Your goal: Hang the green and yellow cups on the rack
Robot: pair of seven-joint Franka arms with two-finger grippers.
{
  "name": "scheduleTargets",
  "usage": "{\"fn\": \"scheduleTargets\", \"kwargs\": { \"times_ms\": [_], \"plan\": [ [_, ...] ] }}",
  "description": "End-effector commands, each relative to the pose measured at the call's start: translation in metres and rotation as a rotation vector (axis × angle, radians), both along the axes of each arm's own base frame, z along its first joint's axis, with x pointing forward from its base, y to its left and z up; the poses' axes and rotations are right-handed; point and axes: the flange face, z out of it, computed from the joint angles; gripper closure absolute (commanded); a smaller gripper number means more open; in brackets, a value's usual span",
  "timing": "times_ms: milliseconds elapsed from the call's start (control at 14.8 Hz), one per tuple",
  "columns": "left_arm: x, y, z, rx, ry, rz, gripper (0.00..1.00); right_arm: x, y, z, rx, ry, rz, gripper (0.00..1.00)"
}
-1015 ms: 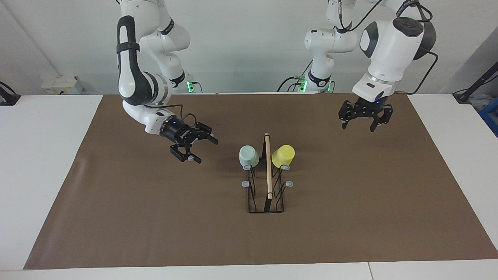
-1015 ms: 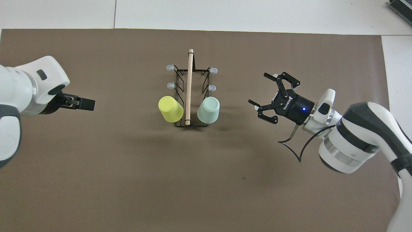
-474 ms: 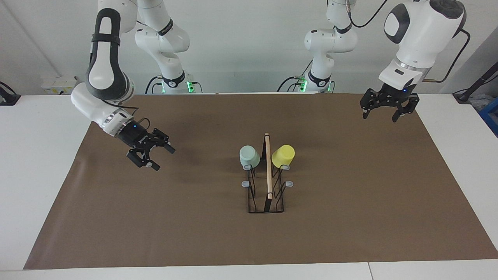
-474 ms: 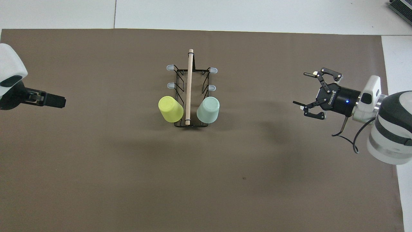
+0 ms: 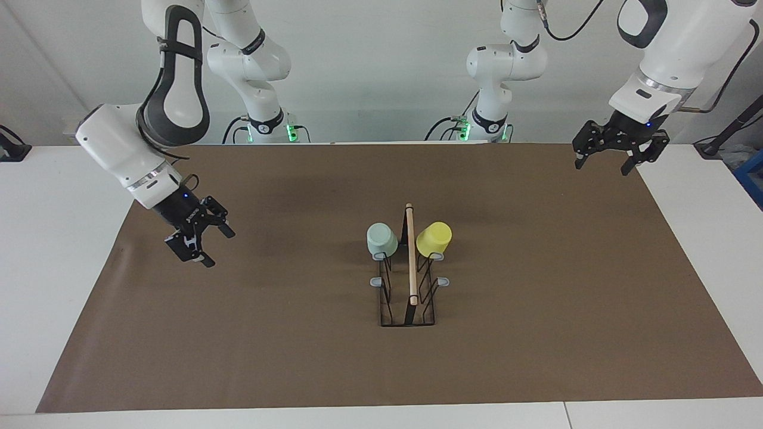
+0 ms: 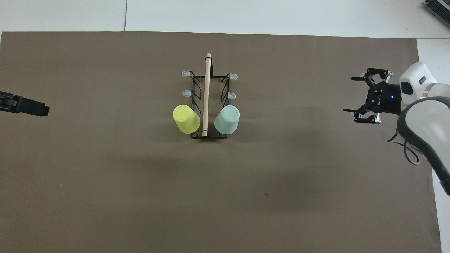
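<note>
The black wire rack [image 5: 411,262] with its wooden rod [image 6: 206,91] stands mid-table. The pale green cup [image 5: 381,239] sits upside down on the prong nearest the robots on the right arm's side, also in the overhead view [image 6: 227,120]. The yellow cup [image 5: 434,238] sits upside down on the matching prong on the left arm's side [image 6: 186,118]. My right gripper [image 5: 219,248] is open and empty over the mat toward the right arm's end [image 6: 349,94]. My left gripper [image 5: 602,167] is open and empty over the mat's edge at the left arm's end [image 6: 44,109].
A brown mat [image 5: 536,333] covers most of the white table [image 5: 53,250]. Several grey-capped prongs [image 6: 185,93] on the rack stand bare. Cables hang by the arm bases at the wall.
Both grippers have drawn away from the rack toward their own ends of the table, staying open. The cups and the rack have not moved.
</note>
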Motion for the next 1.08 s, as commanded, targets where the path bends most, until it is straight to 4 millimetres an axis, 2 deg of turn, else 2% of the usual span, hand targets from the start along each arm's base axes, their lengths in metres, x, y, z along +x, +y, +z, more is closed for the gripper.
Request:
{"fn": "scheduleTargets", "kwargs": {
  "times_ms": [0, 338, 609, 812, 1015],
  "plan": [
    [-0.004, 0.004, 0.006, -0.019, 0.02, -0.009, 0.0, 0.011, 0.012, 0.016, -0.107, 0.046, -0.092, 0.0],
    [-0.014, 0.0, 0.001, -0.014, 0.057, 0.068, 0.0, 0.019, 0.042, 0.033, -0.233, 0.088, -0.333, 0.0],
    [-0.024, 0.0, 0.003, -0.008, 0.093, 0.204, 0.0, 0.02, 0.091, 0.041, -0.268, 0.085, -0.549, 0.0],
    [-0.022, 0.002, 0.003, 0.01, 0.084, 0.208, 0.0, 0.013, 0.126, 0.046, -0.227, 0.108, -0.678, 0.0],
    [-0.022, 0.001, 0.004, 0.01, 0.073, 0.204, 0.0, 0.011, 0.138, 0.077, -0.194, 0.142, -0.792, 0.0]
  ]
}}
